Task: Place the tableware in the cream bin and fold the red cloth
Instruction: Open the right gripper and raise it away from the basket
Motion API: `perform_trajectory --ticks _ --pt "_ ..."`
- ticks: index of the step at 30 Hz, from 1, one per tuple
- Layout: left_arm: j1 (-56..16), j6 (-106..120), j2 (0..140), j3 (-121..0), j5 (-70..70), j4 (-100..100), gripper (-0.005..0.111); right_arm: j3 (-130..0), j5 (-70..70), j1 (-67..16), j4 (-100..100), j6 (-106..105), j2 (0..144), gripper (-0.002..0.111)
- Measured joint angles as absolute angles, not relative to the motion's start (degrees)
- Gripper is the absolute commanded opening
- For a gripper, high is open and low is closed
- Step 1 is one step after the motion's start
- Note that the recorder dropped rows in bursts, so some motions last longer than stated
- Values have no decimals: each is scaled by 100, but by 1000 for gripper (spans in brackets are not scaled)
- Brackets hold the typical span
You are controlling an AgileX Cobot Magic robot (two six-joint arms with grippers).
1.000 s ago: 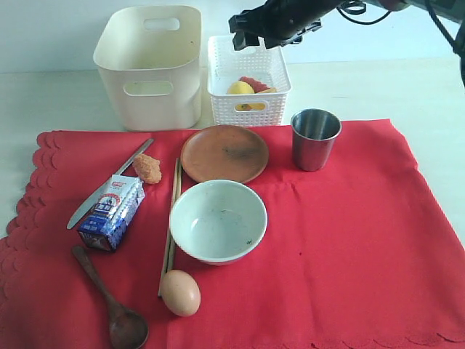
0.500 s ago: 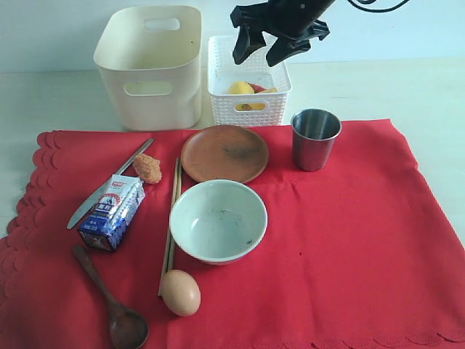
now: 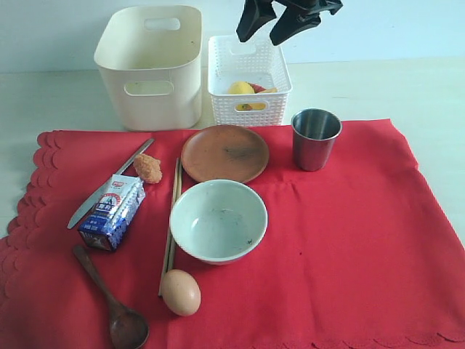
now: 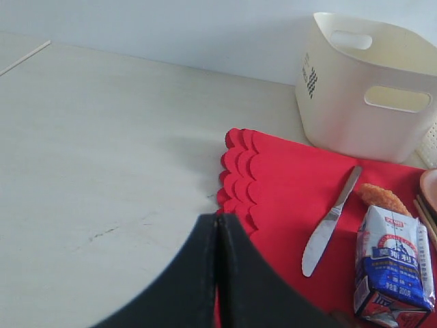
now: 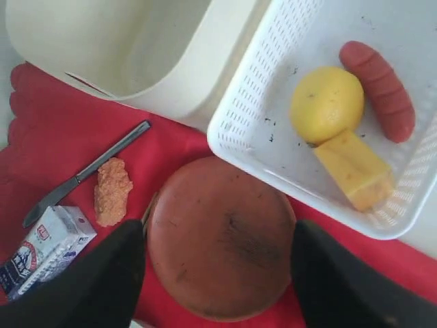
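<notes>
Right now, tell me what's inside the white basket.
The basket holds a yellow round fruit, a red sausage and a yellow block. From the exterior view its front wall hides most of them; part of its floor falls outside the wrist view.

Exterior camera: front of table [image 3: 407, 87], raised, tilted down. Most of red cloth [image 3: 349, 240] in frame, cream bin [image 3: 149, 109] and white basket [image 3: 251, 109] at far edge, wall [image 3: 58, 29] behind.
Left wrist camera: low, close to table, off cloth's scalloped corner, facing toward cream bin. Left gripper [image 4: 217, 229] fills foreground.
Right wrist camera: high, looking almost straight down on brown plate [image 5: 218, 236] and basket, fingers [image 5: 102, 287] of right gripper [image 3: 260, 38] flanking shot.
All three share bin, knife [image 3: 109, 182], milk carton [image 3: 110, 211].
</notes>
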State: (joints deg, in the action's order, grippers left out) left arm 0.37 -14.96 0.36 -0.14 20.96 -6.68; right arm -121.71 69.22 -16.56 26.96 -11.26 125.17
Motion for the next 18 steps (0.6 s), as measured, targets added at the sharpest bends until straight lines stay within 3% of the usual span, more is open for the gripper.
perform_trajectory --ticks 18 --pt "37 -1496 36 -14 2096 -668 0 -12117 6993 -1656 2881 -1087 12090 59"
